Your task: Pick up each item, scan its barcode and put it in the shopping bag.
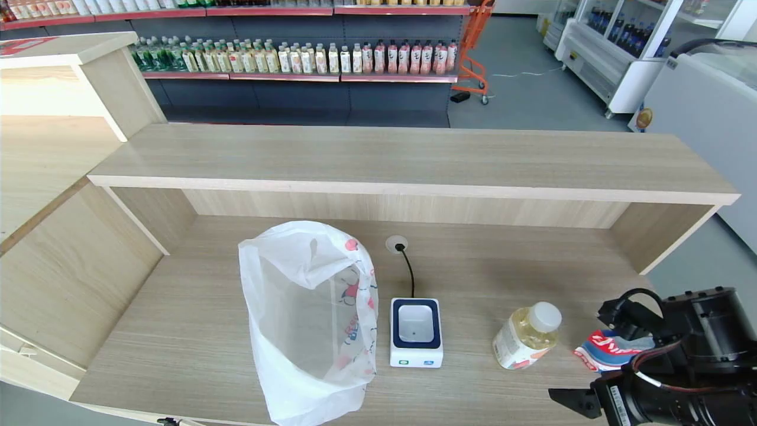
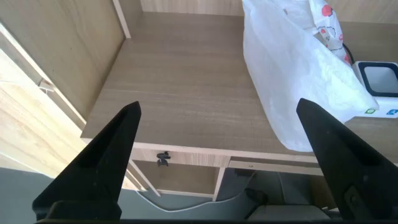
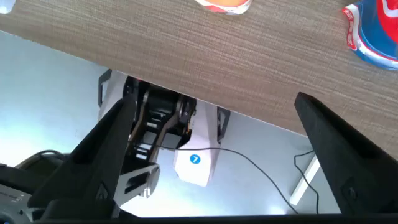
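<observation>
A white plastic shopping bag [image 1: 313, 319] stands open on the wooden counter [image 1: 195, 331], left of a white barcode scanner [image 1: 416, 331] with a dark window. Right of the scanner sits a bottle [image 1: 526, 336] of yellowish liquid with a white cap. A red, blue and white packet [image 1: 609, 349] lies beside it, partly hidden by my right arm [image 1: 680, 355]. My right gripper [image 3: 214, 99] hangs open over the counter's front edge, short of the packet [image 3: 373, 34]. My left gripper [image 2: 219, 106] is open and holds nothing, held back in front of the counter, away from the bag [image 2: 305, 74] and scanner [image 2: 379, 78].
A raised ledge [image 1: 414, 160] runs along the back of the counter, with side walls at both ends. The scanner's black cable [image 1: 408, 269] runs to a hole at the back. Shelves of bottles and freezers stand beyond.
</observation>
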Available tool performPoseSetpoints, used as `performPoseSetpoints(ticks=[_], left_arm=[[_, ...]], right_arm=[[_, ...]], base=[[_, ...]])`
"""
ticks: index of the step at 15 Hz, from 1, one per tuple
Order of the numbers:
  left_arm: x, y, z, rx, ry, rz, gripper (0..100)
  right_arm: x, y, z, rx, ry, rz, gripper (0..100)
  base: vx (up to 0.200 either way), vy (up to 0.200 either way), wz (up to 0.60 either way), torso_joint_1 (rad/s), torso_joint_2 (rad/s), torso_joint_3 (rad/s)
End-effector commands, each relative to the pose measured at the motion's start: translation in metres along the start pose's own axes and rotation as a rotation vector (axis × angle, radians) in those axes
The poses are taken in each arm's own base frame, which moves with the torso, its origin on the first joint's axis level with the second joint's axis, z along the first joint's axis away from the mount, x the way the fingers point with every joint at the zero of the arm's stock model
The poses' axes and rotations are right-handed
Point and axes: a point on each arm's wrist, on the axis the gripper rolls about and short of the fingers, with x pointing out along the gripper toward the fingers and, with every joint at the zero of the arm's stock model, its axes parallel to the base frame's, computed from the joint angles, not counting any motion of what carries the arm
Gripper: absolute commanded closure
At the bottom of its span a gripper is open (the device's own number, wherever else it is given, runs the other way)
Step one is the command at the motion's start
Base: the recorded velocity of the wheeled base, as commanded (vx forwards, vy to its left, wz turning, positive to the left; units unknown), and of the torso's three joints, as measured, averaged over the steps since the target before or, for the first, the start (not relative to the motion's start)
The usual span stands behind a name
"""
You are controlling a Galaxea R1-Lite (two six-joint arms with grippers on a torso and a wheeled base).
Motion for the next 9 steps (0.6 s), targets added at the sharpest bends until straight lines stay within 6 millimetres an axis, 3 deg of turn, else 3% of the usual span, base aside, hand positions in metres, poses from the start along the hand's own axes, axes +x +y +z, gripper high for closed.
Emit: performPoseSetpoints(ticks=[1,9], left_arm=[[0.000,0.000,0.000,0.000,0.000,0.000,0],[0.000,0.000,0.000,0.000,0.000,0.000,0]], right_arm=[[0.026,-0.002,-0.005,0.003,0.063,-0.004,0],[0.063,-0.001,0.006,-0.021,-0.075,-0.012,0]], base=[[0.000,0.000,0.00,0.000,0.00,0.000],[0.000,0.000,0.00,0.000,0.00,0.000]])
